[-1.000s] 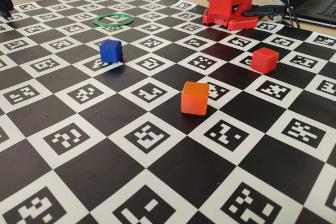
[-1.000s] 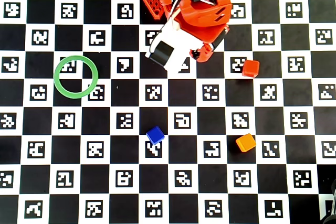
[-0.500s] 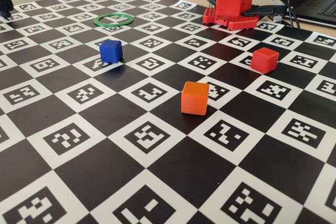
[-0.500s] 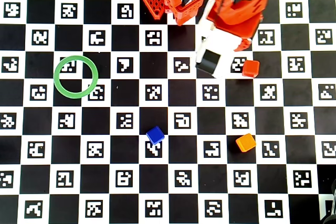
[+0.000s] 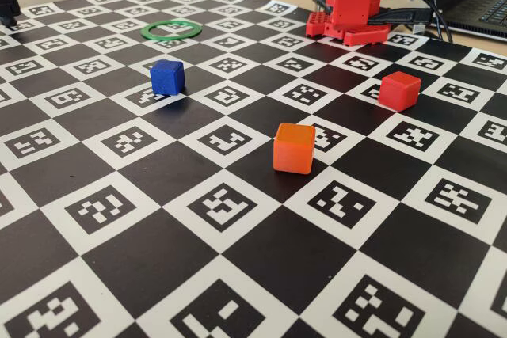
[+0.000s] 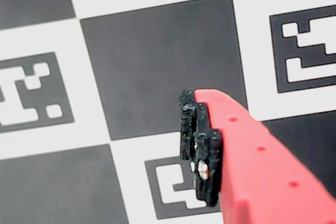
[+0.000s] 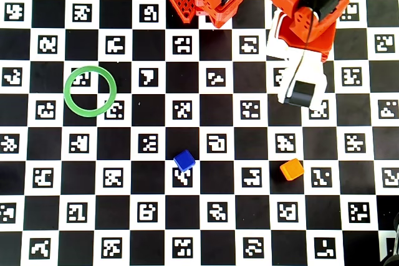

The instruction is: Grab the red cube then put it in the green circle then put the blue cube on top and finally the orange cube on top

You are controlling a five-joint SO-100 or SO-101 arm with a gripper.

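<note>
Black and white checks with coded markers cover the whole tabletop [image 7: 199, 216], a flat printed sheet running to every edge of the overhead view. Taking the green circle [image 7: 90, 91] as the landmark: it is a thin flat ring with an open centre, lying toward the left side of the overhead view with bare squares all round it. The blue cube [image 7: 184, 160], matte and sharp-edged, sits below and to the right of the ring, well apart from it. The orange cube [image 7: 291, 169], glossier and brighter, lies much farther right of the ring, at about the blue cube's depth, with clear checks between the two. The red cube [image 5: 398, 90] shows in the fixed view, far to the right of the ring and near the arm's red base [image 5: 352, 29]; in the overhead view the arm hides it.

The hand [image 6: 197, 148] hangs over the tabletop far right of the ring. In the wrist view a red plastic finger [image 6: 262, 161] with small round holes carries a black ribbed pad, and nothing is held or touched. Whether the jaws stand apart or together cannot be told, since only that one finger is clearly seen
</note>
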